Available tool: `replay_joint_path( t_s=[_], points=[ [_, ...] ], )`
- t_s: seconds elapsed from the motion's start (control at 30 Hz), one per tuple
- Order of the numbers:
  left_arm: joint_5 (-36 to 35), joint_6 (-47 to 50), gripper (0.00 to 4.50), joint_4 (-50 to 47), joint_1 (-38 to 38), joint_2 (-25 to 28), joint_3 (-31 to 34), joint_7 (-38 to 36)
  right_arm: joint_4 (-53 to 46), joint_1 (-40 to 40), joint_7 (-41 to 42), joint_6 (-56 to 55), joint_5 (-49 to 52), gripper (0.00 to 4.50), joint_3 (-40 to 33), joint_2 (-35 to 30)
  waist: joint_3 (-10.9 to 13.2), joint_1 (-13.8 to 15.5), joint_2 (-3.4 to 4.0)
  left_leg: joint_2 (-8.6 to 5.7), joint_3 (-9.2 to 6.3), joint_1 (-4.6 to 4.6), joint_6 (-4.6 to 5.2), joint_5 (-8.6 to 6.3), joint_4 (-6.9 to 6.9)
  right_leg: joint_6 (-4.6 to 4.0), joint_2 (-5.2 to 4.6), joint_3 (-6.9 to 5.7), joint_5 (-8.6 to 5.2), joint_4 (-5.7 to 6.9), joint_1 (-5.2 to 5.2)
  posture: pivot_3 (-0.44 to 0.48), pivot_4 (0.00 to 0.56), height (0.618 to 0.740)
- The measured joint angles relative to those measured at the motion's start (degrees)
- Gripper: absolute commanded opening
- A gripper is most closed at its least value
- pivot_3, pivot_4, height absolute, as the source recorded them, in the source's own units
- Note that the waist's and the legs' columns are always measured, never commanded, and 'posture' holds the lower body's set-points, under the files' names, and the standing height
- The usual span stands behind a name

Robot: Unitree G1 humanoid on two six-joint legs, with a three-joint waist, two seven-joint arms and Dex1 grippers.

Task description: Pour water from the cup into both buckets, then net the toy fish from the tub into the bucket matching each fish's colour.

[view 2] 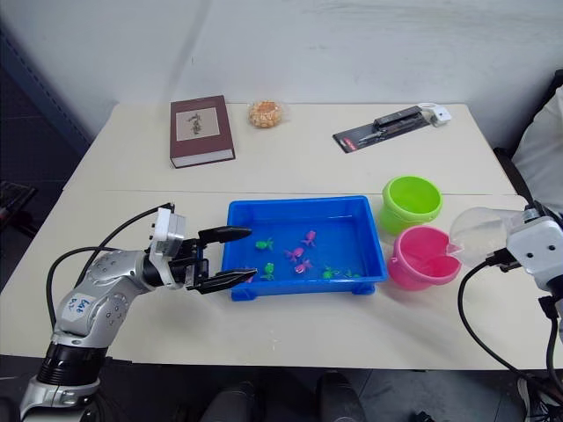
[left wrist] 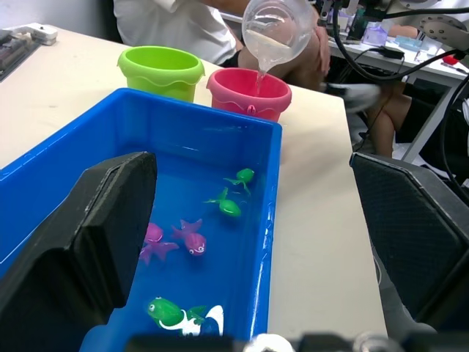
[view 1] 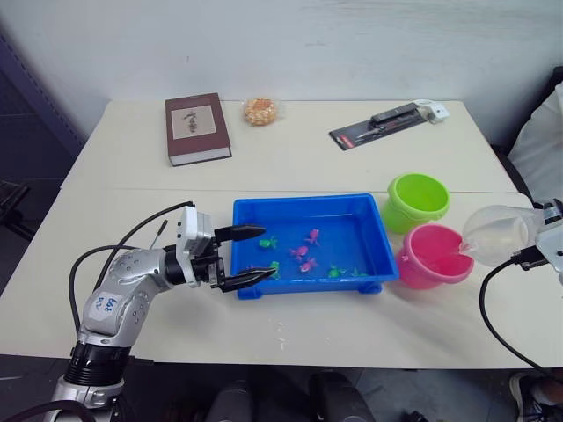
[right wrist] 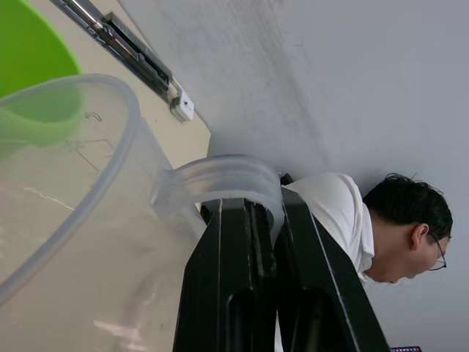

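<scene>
Now, table: a pale cream table (view 1: pixel 290 167) against a plain white wall, with a seam running across its middle.
Far edge: a dark red book (view 1: pixel 196 128) toward the far left corner, a small orange snack in a wrapper (view 1: pixel 260 111) beside it, and a black flat pack with a white block at its end (view 1: pixel 387 123) toward the far right corner.
Person: someone in a white shirt (right wrist: pixel 333 209) sits off the table's right side.
Tub: the blue tub (view 1: pixel 310 243) sits near the middle of the front half, holding shallow water.
Fish: pink fish (view 1: pixel 304 251) and green fish (view 1: pixel 267 243) lie scattered in the tub.
Buckets: the green bucket (view 1: pixel 417 201) stands just beside the tub's far right corner; the pink bucket (view 1: pixel 432 255) stands just in front of it, near the right edge.
Cup: the clear cup (view 1: pixel 498 234) is tipped over the pink bucket, a thin stream of water running from its lip into it.
Right gripper: its black fingers (right wrist: pixel 242 279) are pinched tight on the cup's handle, the arm reaching in from the right edge.
Left gripper (view 1: pixel 248 257): held level at the tub's left wall, fingers spread wide and holding nothing, pointing toward the buckets.
</scene>
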Motion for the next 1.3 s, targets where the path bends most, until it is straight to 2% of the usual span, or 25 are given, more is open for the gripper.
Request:
replay_joint_path(
  t_s=[0.37,0.5,0.6,0.7,0.87,1.03,1.17,1.3],
  points=[
    [0.2,-0.3,4.50,0.0,0.0,-0.1,0.0,0.1,1.8,-0.9,-1.1,-1.5,-1.3,0.06,0.0,0.3,0.0,0.0,0.00,0.00,0.01,0.00,0.00,0.00,0.01,0.00,0.00,0.00,0.00,0.01,0.00,0.000,0.150,0.740],
    [0.3,-0.4,4.50,0.0,0.0,-0.3,0.0,0.6,2.0,-2.7,-0.6,-0.3,1.2,0.06,0.0,1.3,0.0,0.0,-0.02,0.01,0.00,0.01,0.00,0.00,0.03,0.00,0.01,0.00,0.00,0.02,0.00,0.000,0.150,0.740],
    [0.2,-0.4,4.50,0.0,0.0,-0.8,0.2,1.3,2.0,-5.6,1.3,6.5,8.5,0.06,0.0,4.6,0.0,-0.1,-0.07,0.03,0.00,0.00,0.00,0.00,0.07,0.01,0.01,0.00,0.00,0.05,0.00,0.000,0.150,0.740],
    [-0.1,-0.2,4.50,0.0,0.0,-1.3,1.1,2.4,1.9,-9.1,1.5,14.4,13.9,0.06,-0.8,5.2,0.0,-0.1,-0.05,0.02,0.00,-0.02,0.01,0.00,0.09,0.01,-0.04,-0.01,0.01,0.07,-0.01,0.000,0.150,0.740],
    [-0.2,-0.1,4.50,0.2,-0.5,-2.4,2.1,5.3,1.6,-20.9,0.0,34.6,16.7,0.06,-1.3,-0.9,0.0,-0.1,-0.04,0.02,-0.03,-0.05,0.03,0.01,0.11,0.03,-0.05,-0.02,0.02,0.07,-0.04,0.000,0.150,0.740],
    [0.0,-0.4,4.50,1.0,-2.3,-4.3,2.5,8.1,4.1,-30.0,0.5,42.7,18.1,0.06,3.2,-3.8,0.0,-0.1,-0.06,0.02,-0.07,-0.13,0.03,0.01,0.11,0.03,-0.05,-0.06,0.02,0.01,-0.05,0.000,0.150,0.740],
    [1.0,-1.3,4.50,2.3,-4.0,-5.4,3.4,10.8,10.2,-33.8,0.5,41.6,16.7,0.06,9.0,-4.2,0.0,0.0,-0.06,-0.06,-0.05,-0.42,0.09,0.04,0.20,0.11,-0.13,-0.06,0.06,0.04,-0.34,0.000,0.150,0.740],
    [1.9,-1.8,4.50,3.1,-4.1,-5.6,3.5,12.0,15.5,-35.6,-0.1,37.7,13.3,0.06,14.1,-5.1,0.0,0.0,-0.05,-0.19,-0.02,-1.30,0.14,0.16,0.47,0.24,-0.21,-0.02,0.13,0.57,-1.22,0.000,0.150,0.740]
  ],
)
